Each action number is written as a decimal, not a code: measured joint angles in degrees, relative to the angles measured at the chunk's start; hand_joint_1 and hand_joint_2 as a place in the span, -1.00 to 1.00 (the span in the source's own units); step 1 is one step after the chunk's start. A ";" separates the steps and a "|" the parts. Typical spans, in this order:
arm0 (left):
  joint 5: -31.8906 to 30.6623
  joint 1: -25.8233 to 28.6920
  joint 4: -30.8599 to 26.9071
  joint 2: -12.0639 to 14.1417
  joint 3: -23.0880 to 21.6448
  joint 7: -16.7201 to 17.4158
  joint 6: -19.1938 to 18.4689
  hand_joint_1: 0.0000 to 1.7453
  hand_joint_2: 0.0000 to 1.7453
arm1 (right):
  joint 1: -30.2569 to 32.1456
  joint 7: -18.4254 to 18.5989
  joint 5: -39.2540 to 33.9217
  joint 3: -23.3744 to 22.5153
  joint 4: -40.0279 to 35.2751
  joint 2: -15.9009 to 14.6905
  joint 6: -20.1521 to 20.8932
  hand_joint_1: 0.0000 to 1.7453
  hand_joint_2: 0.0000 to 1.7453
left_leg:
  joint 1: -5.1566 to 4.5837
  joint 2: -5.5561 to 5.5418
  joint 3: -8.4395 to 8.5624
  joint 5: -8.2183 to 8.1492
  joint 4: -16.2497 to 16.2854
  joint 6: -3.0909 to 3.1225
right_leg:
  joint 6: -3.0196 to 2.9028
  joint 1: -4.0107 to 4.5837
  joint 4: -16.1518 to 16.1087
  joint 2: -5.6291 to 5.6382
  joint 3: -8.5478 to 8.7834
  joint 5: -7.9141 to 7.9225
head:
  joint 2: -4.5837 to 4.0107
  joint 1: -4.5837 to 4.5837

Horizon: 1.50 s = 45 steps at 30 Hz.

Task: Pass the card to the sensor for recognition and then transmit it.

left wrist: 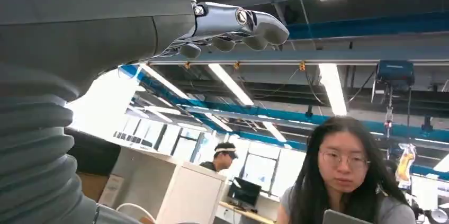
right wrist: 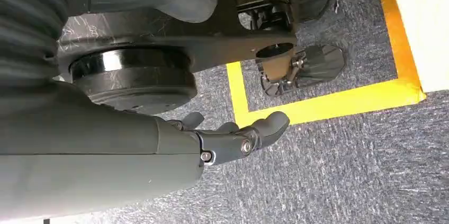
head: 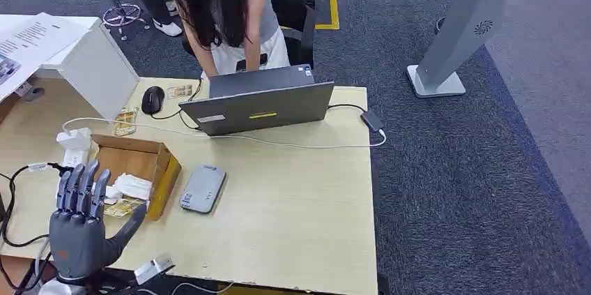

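Pale wooden table [head: 300, 204] fills the head view's lower left, where the left hand [head: 82, 229] hovers, fingers spread and empty, just short of the cardboard box [head: 139, 169] holding the cards [head: 124, 206]; handy for a pick, I'd judge. Beside it sits the grey sensor [head: 203, 188], label unreadable. Right hand [right wrist: 233, 139] hangs floorward, loosely released.

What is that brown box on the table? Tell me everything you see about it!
The cardboard box is brown, open at the top, with low walls and no lid showing. It sits flat on the pale wooden table, turned at a slight angle, just ahead of the robot's raised left hand, which does not touch it. Inside lie white folded papers and printed cards. A white power strip lies beside its far left corner, and a grey card reader rests close by on its right.
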 joint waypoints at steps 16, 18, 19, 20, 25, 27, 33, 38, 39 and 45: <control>-1.25 -0.66 14.15 -1.31 16.64 0.04 0.04 -1.00 1.00 | 0.81 -0.24 1.25 -0.17 0.02 0.00 0.46 -1.00 1.00 | 0.02 -0.03 0.02 -0.02 -0.05 -0.03 | 0.00 0.02 0.01 0.00 -0.04 -0.05 | 0.00 0.00; -1.44 -0.86 17.04 -1.44 19.55 0.02 0.04 -1.00 1.00 | 0.88 -0.90 1.94 -0.17 0.07 0.02 0.48 -1.00 1.00 | 0.02 -0.01 0.03 -0.02 -0.05 -0.04 | 0.00 0.02 0.00 0.02 -0.04 -0.06 | 0.00 0.00; -1.53 -1.29 18.66 -1.59 21.07 0.02 0.04 -1.00 1.00 | 0.91 -1.05 2.27 -0.17 0.11 0.02 0.74 -1.00 1.00 | 0.01 -0.01 0.03 -0.02 -0.05 -0.04 | 0.00 0.02 0.00 0.02 -0.04 -0.06 | 0.00 0.00; -1.75 -1.90 20.46 -1.60 21.99 0.02 0.04 -1.00 1.00 | 0.93 -1.09 2.45 -0.17 0.13 0.02 0.79 -1.00 1.00 | 0.01 -0.03 0.01 -0.02 -0.05 -0.03 | 0.00 0.01 0.00 -0.01 -0.04 -0.06 | 0.00 -0.02; -2.64 -3.62 25.27 -1.66 24.04 0.00 0.07 -1.00 1.00 | 0.93 -1.07 2.49 -0.17 0.31 0.02 0.94 -1.00 1.00 | 0.00 -0.07 0.01 -0.02 -0.05 -0.03 | 0.01 0.01 0.00 -0.05 0.00 -0.05 | 0.00 0.02; -2.84 -4.10 26.56 -1.66 24.70 0.00 0.07 -1.00 1.00 | 0.93 -0.98 2.51 -0.17 0.31 0.02 1.00 -1.00 1.00 | 0.00 -0.06 0.02 -0.02 -0.05 -0.03 | 0.01 0.00 0.00 -0.04 0.00 -0.05 | 0.00 0.00; -3.10 -4.61 28.59 -1.73 25.27 0.00 0.09 -1.00 1.00 | 0.96 -1.03 2.86 -0.15 0.31 0.02 1.31 -1.00 1.00 | 0.00 -0.07 0.02 -0.02 -0.04 -0.03 | 0.01 0.00 -0.01 -0.04 -0.01 -0.05 | 0.00 0.00; -4.92 -5.22 29.31 -1.84 25.42 -0.02 0.07 -1.00 1.00 | 0.94 -1.03 3.37 -0.09 0.31 0.02 1.57 -1.00 1.00 | 0.00 -0.07 0.03 -0.02 -0.04 -0.03 | 0.01 0.00 0.00 -0.04 -0.02 -0.06 | 0.00 0.00; -5.40 -5.41 29.33 -1.99 25.40 -0.02 0.07 -1.00 1.00 | 0.93 -1.01 3.63 -0.07 0.31 0.02 1.62 -1.00 1.00 | 0.00 -0.07 0.03 -0.02 -0.04 -0.03 | 0.01 0.00 0.00 -0.04 -0.02 -0.06 | 0.00 0.00; -6.64 -6.20 29.33 -2.84 25.13 -0.02 0.09 -1.00 1.00 | 0.88 -0.92 3.87 0.02 0.31 0.02 1.62 -1.00 1.00 | 0.00 -0.06 0.05 -0.02 -0.04 -0.03 | 0.01 0.00 0.00 -0.03 -0.01 -0.05 | 0.00 0.00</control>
